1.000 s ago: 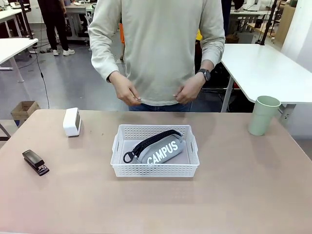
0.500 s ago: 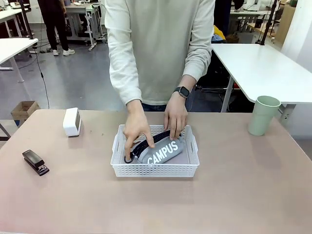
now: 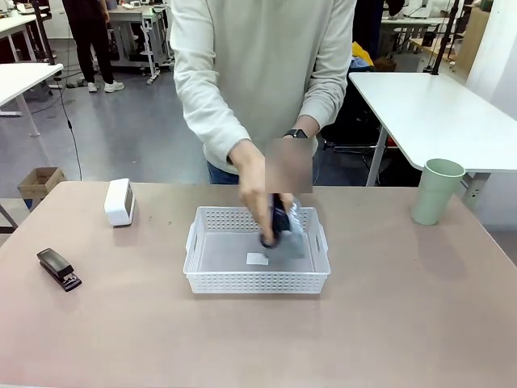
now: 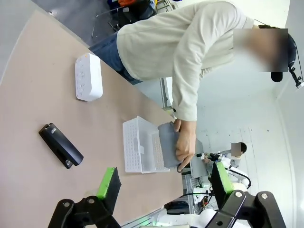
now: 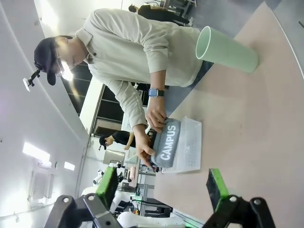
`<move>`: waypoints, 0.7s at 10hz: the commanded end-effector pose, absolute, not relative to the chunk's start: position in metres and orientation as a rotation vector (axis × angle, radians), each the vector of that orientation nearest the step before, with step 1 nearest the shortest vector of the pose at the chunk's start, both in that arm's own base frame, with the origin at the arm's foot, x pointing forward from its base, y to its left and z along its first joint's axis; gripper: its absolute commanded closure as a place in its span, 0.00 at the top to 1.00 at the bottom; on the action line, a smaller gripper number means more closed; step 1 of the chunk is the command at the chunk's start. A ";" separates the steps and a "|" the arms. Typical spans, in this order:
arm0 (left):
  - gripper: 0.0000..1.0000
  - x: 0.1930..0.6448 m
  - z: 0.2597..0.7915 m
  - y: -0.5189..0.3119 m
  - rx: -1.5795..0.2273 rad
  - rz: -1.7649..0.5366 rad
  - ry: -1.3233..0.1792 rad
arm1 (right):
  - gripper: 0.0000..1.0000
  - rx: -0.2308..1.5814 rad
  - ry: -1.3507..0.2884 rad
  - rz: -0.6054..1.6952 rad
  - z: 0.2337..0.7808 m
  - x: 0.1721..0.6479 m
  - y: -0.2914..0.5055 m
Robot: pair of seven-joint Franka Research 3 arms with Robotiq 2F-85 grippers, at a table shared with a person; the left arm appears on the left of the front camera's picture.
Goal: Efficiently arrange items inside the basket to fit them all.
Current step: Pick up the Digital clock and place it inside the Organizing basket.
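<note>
While the person at the far side of the table grips the grey CAMPUS pouch with both hands, it sits tilted over the white basket, toward the end of the basket that lies nearer the cup. The person's left hand, with a watch on its wrist, holds the pouch at the end nearer the cup. The person's right hand holds the opposite end. In the front view the pouch is smeared by motion, so I cannot tell whether it touches the basket floor. The rest of that floor lies bare apart from 1 small white label.

3 items stand outside the basket. The white box stands on its side toward the table's far left, well apart from the basket. The black stapler lies closer to the robot's edge on the same side. The pale green cup stands upright at the far right.

The left gripper hangs above the table's left end, its 2 green-padded jaws spread wide with nothing between them. The right gripper hangs on the cup's side, its jaws also wide apart and empty.
</note>
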State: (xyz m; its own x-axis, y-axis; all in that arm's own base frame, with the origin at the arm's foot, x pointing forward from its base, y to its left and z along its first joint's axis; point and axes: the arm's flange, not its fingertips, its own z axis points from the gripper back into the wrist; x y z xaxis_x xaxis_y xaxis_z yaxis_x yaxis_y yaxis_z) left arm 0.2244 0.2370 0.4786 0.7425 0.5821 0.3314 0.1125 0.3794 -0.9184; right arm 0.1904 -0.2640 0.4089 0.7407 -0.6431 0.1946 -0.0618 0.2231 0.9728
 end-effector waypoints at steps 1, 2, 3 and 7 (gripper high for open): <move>1.00 0.227 0.479 0.237 -1.173 0.310 -0.724 | 1.00 1.307 -0.694 -0.423 0.410 0.194 -0.264; 1.00 0.227 0.479 0.237 -1.173 0.310 -0.724 | 1.00 1.307 -0.694 -0.423 0.410 0.194 -0.264; 1.00 0.227 0.479 0.237 -1.173 0.310 -0.724 | 1.00 1.307 -0.694 -0.423 0.410 0.194 -0.264; 1.00 0.227 0.479 0.237 -1.173 0.310 -0.724 | 1.00 1.307 -0.694 -0.423 0.410 0.194 -0.264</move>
